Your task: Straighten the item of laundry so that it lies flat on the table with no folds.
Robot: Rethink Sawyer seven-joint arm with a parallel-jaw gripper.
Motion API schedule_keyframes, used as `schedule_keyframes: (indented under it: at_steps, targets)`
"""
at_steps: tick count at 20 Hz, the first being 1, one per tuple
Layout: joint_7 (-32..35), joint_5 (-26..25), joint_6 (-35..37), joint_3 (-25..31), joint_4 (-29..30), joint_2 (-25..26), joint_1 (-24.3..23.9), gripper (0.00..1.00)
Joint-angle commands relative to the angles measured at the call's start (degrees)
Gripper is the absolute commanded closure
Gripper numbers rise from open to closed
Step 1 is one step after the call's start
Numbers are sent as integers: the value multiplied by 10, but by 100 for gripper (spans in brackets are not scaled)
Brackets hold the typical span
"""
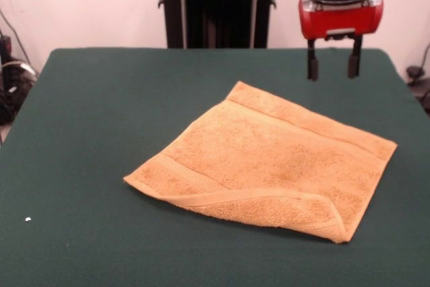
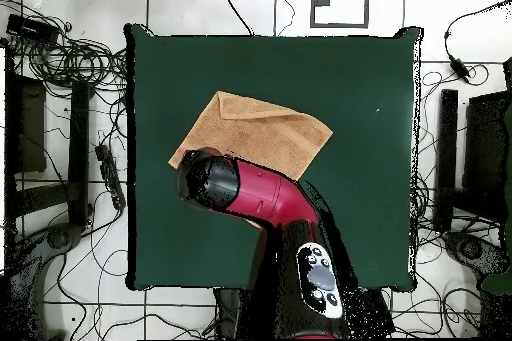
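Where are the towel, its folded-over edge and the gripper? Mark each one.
towel (image 1: 269, 156): front view, on the middle of its flat terry surface.
folded-over edge (image 1: 269, 208): front view, on the flap turned over along the towel's near side.
gripper (image 1: 332, 65): front view, midway between its two open fingertips, above the table.

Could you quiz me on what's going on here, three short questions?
1. True or false: the gripper holds the towel.
2. Which towel edge is folded over in the front view: (a) the one nearest the camera, (b) the one nearest the robot?
3. Fill in: the towel lies on a dark ____ table.

Key: 1 false, it hangs open above the table, apart from the towel. 2 a. 3 green.
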Motion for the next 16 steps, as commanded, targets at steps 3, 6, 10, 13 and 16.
schedule_keyframes:
  at_steps: [3, 6, 10, 13, 16]
  targets:
    - [110, 16, -3, 49, 27, 28, 2, 0]
    - [95, -5, 28, 27, -10, 23, 8, 0]
    - [80, -27, 86, 2, -69, 16, 13, 0]
    - [70, -40, 130, -2, -119, 25, 8, 0]
    - [60, -50, 149, -1, -153, 35, 3, 0]
